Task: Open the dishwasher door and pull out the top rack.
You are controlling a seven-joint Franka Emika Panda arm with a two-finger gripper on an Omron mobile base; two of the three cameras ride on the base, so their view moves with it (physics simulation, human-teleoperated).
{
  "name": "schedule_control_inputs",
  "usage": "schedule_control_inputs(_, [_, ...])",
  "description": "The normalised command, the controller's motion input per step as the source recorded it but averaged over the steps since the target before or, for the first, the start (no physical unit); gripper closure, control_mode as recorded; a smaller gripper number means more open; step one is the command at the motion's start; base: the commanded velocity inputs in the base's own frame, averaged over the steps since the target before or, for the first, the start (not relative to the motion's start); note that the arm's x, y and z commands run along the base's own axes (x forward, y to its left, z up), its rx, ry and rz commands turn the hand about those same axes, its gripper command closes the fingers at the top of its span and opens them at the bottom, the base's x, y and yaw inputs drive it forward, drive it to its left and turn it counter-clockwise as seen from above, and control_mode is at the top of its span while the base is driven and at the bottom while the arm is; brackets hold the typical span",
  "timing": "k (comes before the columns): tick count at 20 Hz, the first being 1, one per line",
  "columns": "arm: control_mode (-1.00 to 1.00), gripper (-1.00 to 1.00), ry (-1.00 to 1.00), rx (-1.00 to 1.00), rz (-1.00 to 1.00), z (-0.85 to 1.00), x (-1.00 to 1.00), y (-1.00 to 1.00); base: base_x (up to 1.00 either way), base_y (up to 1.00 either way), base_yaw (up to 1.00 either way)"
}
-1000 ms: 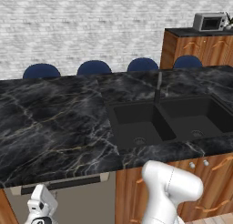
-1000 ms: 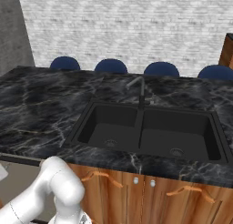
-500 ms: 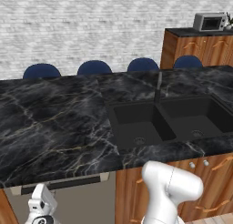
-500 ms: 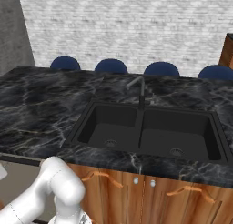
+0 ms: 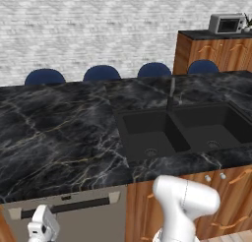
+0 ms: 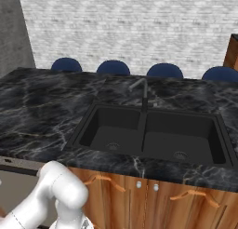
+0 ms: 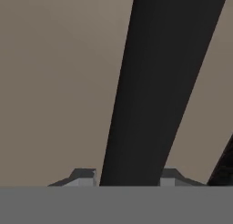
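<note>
1. Simulated kitchen, seen from behind a white robot arm (image 5: 184, 206) reaching low and to the left.
2. Black marble desk (image 5: 59, 137) across the middle, with a black double sink (image 5: 184, 128) and faucet (image 6: 142, 95) set toward its right side.
3. Four blue chair backs (image 5: 101, 73) beyond the far edge of the desk, against a pale brick wall.
4. Dishwasher door (image 5: 83, 219), a grey-beige panel, just starting to open, top edge tipped slightly out from under the front edge of the desk, left of the orange-brown wooden cabinet doors (image 6: 153, 202).
5. Long dark bar handle (image 5: 78, 205) running along the top of the door, just below the desk's front edge.
6. Gripper (image 7: 122, 177) pressed up to the door in the hand view, handle bar (image 7: 159, 82) passing between the two fingers (image 7: 84, 176).
7. Fingers drawn in against both sides of the bar, clamped on the handle.
8. Top rack hidden behind the slightly open door.
9. Likely handling: door stiff and fairly heavy, hinged at the bottom, so a steady pull outward and down in an arc.
10. Bar smooth and possibly slippery; hold best kept square across it.
11. Rack probably light and rigid, sliding on rails; front wire edge the likely place to grasp.
</note>
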Motion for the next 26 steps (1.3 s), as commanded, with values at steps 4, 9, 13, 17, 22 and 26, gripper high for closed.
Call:
schedule_control_inputs(4, [-1.0,1.0,0.15,0.0,0.0,-0.28,-1.0,0.0,0.0,0.0,0.0])
schedule_control_inputs(9, [-1.0,1.0,0.32,0.0,0.0,-0.38,-1.0,-0.09,0.0,0.0,0.0])
schedule_control_inputs(13, [-1.0,1.0,0.47,0.0,-0.01,-0.39,-1.0,-0.13,0.0,0.0,0.0])
schedule_control_inputs(17, [-1.0,1.0,0.53,0.0,-0.04,-0.39,-1.0,-0.2,0.0,0.0,0.0])
schedule_control_inputs(22, [-1.0,-1.0,0.57,0.0,-0.06,-0.21,-1.0,-0.15,0.0,0.0,0.0])
schedule_control_inputs(26, [-1.0,-1.0,0.56,0.09,-0.13,0.48,-0.81,-0.17,0.0,0.0,0.0])
